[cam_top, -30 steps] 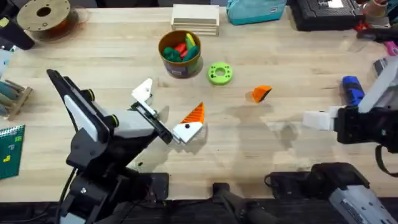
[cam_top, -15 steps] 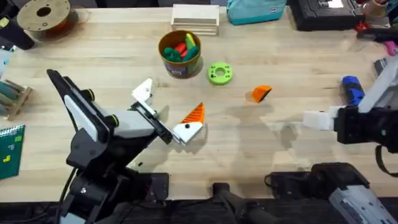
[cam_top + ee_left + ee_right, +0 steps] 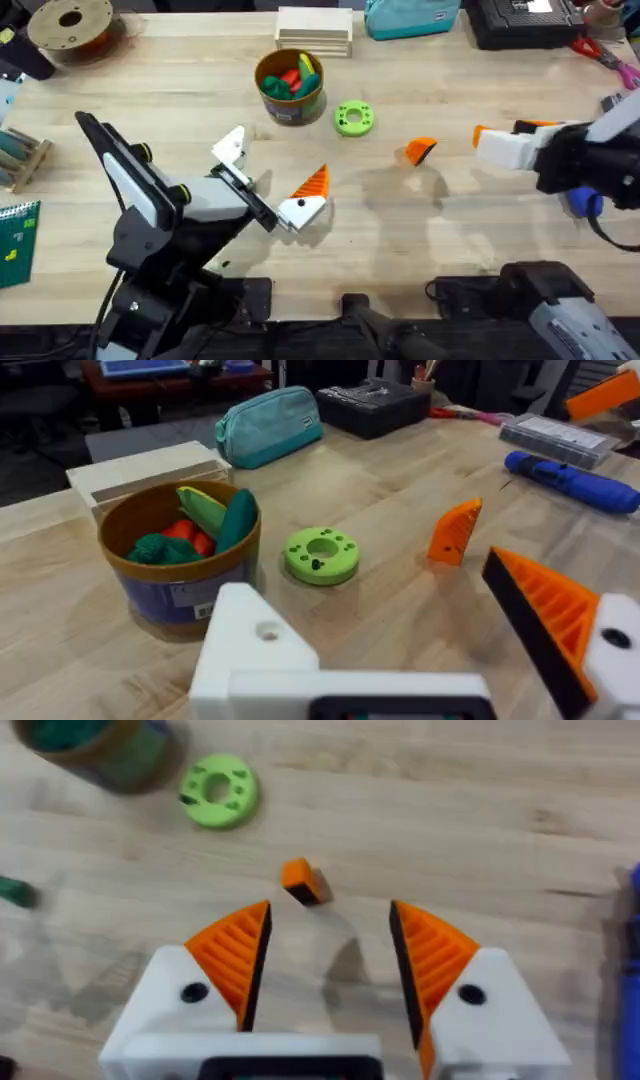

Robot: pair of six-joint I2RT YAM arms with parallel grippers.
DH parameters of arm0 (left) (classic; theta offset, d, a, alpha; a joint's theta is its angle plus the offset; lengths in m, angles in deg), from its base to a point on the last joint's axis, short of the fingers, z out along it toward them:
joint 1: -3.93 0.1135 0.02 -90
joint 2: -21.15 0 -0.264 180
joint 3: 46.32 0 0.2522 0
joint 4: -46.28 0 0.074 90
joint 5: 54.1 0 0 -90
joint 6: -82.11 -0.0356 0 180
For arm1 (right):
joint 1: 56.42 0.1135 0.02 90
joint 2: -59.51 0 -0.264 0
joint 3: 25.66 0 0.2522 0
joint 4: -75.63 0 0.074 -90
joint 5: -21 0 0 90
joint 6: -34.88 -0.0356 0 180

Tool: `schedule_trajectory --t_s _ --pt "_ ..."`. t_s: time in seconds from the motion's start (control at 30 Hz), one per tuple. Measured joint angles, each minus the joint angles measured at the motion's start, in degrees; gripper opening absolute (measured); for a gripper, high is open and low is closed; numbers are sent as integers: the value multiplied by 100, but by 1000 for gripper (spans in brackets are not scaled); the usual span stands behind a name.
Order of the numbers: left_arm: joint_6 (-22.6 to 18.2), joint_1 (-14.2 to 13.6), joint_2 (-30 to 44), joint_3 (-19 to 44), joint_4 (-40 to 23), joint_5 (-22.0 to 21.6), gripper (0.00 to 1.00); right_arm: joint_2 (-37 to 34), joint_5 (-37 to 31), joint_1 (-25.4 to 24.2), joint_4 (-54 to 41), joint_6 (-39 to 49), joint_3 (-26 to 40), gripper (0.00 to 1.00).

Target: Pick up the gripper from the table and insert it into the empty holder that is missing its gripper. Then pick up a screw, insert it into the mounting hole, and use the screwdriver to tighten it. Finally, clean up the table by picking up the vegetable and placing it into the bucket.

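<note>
The loose orange gripper [image 3: 420, 150] lies on the table [image 3: 420, 240] right of centre, also seen as gripper [image 3: 455, 532] and gripper [image 3: 300, 880]. My right gripper [image 3: 490, 143] hovers just right of it, open and empty, its orange pads [image 3: 240, 955] either side of the piece ahead. My left gripper [image 3: 272, 172] stands open; one finger is the bare white holder [image 3: 232, 145], the other carries an orange tip. The blue screwdriver [image 3: 582, 203] shows partly behind the right arm. The bucket [image 3: 289, 85] holds toy food. A small dark-green thing [image 3: 12, 892], perhaps the vegetable, sits at the right wrist view's edge.
A bright green disc [image 3: 353, 118] lies between the bucket and the loose gripper. A wooden block [image 3: 315, 30], a teal pouch [image 3: 410, 15] and a black case [image 3: 520, 20] line the far edge. A spool [image 3: 72, 25] sits at the far left.
My right arm has swung toward the far side and leftward, bringing its gripper close to the loose orange piece and covering part of the screwdriver. The left arm has not moved.
</note>
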Motion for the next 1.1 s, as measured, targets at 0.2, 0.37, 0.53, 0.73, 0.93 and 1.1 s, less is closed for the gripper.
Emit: schedule_trajectory --t_s 0.2,0.37,0.53,0.73,0.93,1.1 --pt "0 0 0 0 0 0 986 -946 212 443 -327 129 84 706" --pt "0 0 0 0 0 1 986 -2142 -246 1178 -383 305 592 706" --pt "0 0 0 0 1 32 985 -3051 -615 1503 -312 371 847 707" --pt "2 0 0 0 4 990 985 -3781 -814 1504 -2 414 847 708" --pt "2 0 0 0 -24 1854 985 -3979 -882 1504 262 433 847 707" --pt "2 0 0 0 -58 2375 985 -4177 -938 1504 335 433 847 679"
